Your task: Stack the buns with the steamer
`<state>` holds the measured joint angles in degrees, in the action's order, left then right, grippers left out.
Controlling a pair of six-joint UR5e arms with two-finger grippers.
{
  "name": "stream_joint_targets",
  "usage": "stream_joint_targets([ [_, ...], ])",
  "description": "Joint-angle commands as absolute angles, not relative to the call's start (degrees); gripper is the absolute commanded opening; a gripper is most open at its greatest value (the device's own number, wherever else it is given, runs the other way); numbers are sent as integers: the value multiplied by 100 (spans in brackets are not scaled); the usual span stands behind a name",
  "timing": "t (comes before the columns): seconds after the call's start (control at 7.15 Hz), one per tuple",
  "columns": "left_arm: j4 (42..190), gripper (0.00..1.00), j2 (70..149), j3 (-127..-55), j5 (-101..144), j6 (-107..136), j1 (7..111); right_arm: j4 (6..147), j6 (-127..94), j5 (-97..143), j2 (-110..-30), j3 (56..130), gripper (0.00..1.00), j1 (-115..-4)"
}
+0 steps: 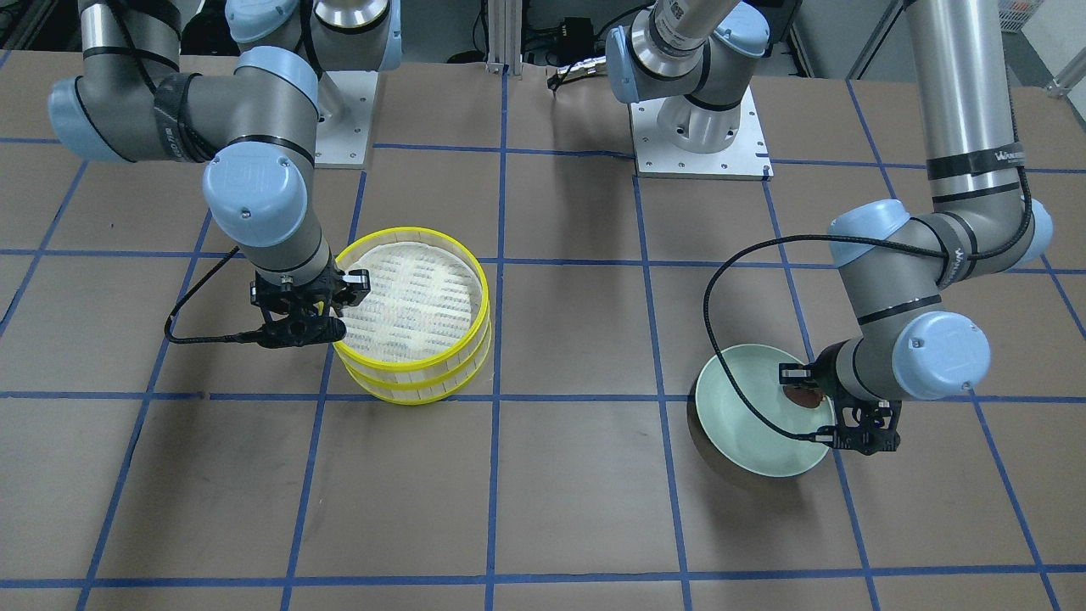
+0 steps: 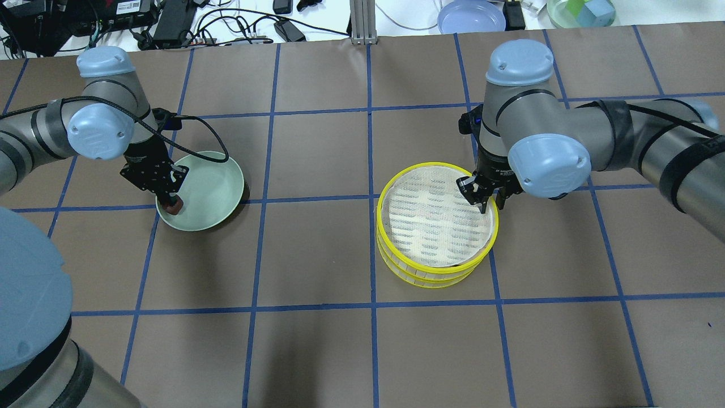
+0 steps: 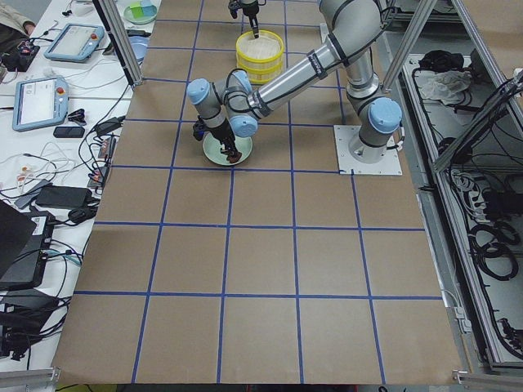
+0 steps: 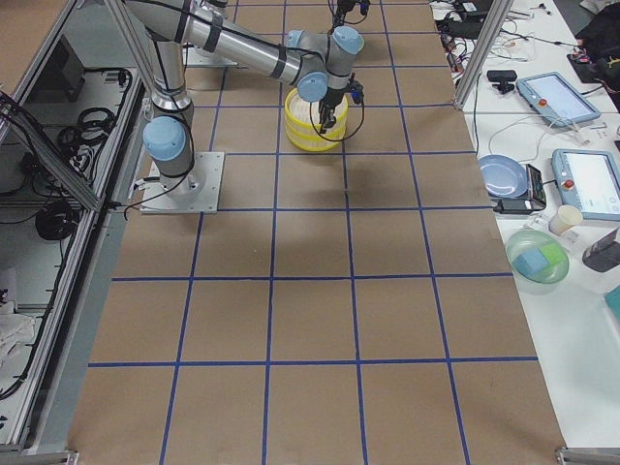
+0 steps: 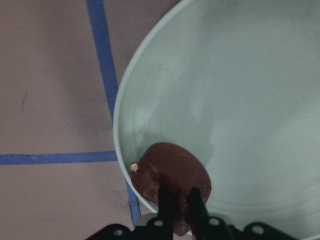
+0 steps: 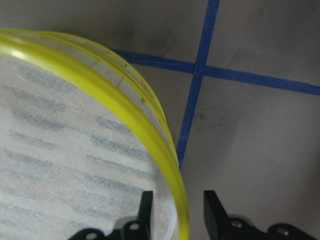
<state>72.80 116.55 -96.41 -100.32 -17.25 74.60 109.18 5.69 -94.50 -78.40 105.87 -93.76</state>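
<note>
Steamer: I see both yellow-rimmed trays stacked one on the other. The stack sits on the right half of the table, about midway between the robot-side edge and the operators' edge, well in from the right end. The top tray's whitish slatted floor is in full view. The lower tray's inside is hidden under it, so I can't tell what it holds.

Plate: pale green, on the left half of the table and well apart from the steamer. It's slightly nearer the operators' edge than the stack and well in from the left end.

Right gripper: down at the top tray's rim, on the side facing the table's right end. Jaws are spread and straddle the rim, with one finger outside the wall and the other over the floor. On the wrist cam I see a gap on each side of the yellow rim, so no contact that I can make out.

Left gripper: down over the plate, on its side toward the left robot-side corner. Its fingers are drawn close together and pinch the brown bun.

Brown bun: just inside the plate's rim on that same side. I can't tell whether it's resting on the plate or raised off it.
</note>
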Motion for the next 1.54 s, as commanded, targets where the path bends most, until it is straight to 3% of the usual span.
stream_joint_targets([
  [0.0,7452,0,11410,-9589,-9994,-1627,7575,10080,571,-9170,-8267,9386,100,-9265],
  [0.28,8266,0,10857,-9179,-9486,-980,7890,8636,205,-8789,-8595,7707,100,-8905],
  [0.56,8814,0,10321,-8746,-8879,240,8776,8595,176,-9035,-8727,7838,100,-8868],
  [0.84,8815,0,10056,-8745,-8632,1068,9576,8787,-60,-9000,-9347,8739,100,-8886],
  [1.4,8220,0,10283,-9068,-7121,2144,11054,9378,-193,-9053,-9404,8930,100,-8886],
])
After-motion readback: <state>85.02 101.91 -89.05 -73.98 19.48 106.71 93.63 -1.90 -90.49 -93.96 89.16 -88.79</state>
